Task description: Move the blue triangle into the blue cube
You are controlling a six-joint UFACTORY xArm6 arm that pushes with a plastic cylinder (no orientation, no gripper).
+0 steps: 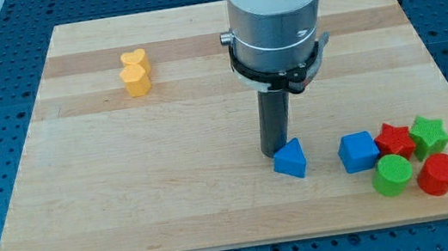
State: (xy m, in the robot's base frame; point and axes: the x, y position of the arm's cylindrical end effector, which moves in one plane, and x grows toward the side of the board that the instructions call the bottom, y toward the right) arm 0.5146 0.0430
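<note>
Board: our tip point(274, 151) touches the blue triangle point(291, 160) from its upper left.
Blue cube point(358, 152) just right, apart. Rod carries no jaws; arm's top cut off. Green cylinder point(393, 174) overlaps the red star point(395, 138).

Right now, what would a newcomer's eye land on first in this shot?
The big white and silver arm at top centre, its dark rod ending with my tip right against the blue triangle. Next, the cluster at the lower right: blue cube, red star, green star, green cylinder, red cylinder.
</note>
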